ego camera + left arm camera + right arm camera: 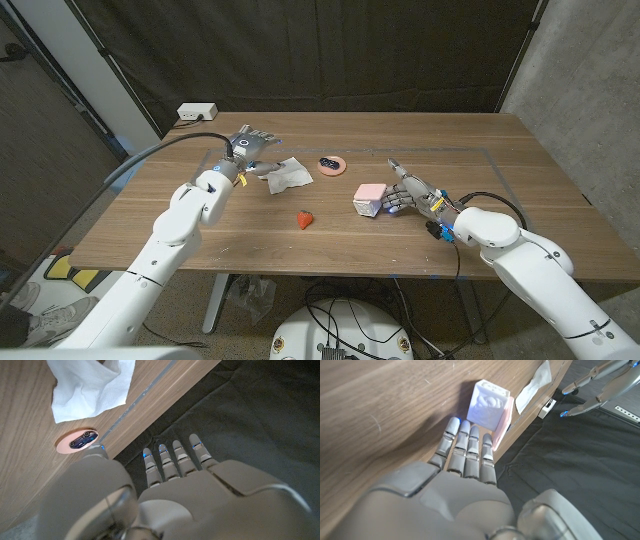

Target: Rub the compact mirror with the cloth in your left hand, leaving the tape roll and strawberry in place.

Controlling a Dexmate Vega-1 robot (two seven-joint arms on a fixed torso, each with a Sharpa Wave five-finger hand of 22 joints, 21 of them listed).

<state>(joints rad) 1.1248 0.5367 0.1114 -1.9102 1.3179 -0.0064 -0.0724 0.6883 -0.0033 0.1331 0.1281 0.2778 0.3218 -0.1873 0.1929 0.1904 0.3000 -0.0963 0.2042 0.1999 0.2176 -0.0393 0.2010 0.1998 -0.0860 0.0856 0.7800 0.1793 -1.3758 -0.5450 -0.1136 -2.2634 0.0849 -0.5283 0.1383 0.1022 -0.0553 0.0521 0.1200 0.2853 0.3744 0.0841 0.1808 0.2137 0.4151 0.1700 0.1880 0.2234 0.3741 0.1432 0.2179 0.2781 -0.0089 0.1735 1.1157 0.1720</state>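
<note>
Table (260,235): wood grain, smooth, matt. Cloth (290,176): white fabric, soft, creased. Mirror (368,198): pink and white casing, looks plastic, embossed face. Hands (410,195): grey hard shells, matt. Strawberry (305,218): red, dull. Backdrop (330,50): black matt cloth.

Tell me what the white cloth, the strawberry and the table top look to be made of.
White cloth: soft thin fabric or tissue, judging by its crumpled folds and matte look. Strawberry: probably a plastic or rubber toy, uniformly red and smooth; too small to be sure. Table: wood or wood-look laminate, with visible grain and a low sheen.
</note>
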